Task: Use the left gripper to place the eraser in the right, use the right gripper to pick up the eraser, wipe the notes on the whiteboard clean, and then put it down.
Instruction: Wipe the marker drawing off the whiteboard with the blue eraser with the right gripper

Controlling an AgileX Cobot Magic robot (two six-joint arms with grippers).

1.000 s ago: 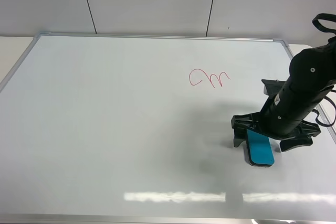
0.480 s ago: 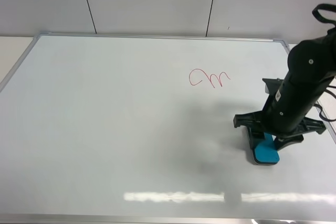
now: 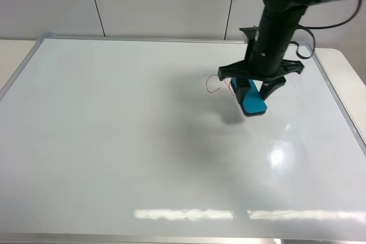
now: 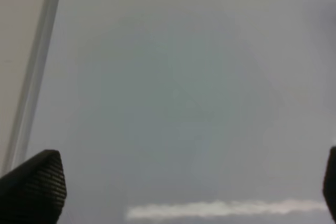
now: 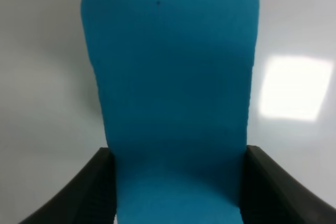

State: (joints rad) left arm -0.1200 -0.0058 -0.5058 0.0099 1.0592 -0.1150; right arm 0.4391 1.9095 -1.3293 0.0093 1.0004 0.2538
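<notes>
Right pincer clamped on the eraser, on its way to the notes on the whiteboard.
You held its long sides near one end; it looked light, stiff and felt-soled, so flat pressure probably suited it. Left pincer stood apart, empty.

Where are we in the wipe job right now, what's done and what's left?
Done: the pick-up, since the eraser sits clamped in the jaws of the right gripper, and the left gripper is open and empty. In hand: carrying the eraser to the notes, a red loop showing beside it on the whiteboard. Left: clearing that loop, then setting the eraser down.
</notes>
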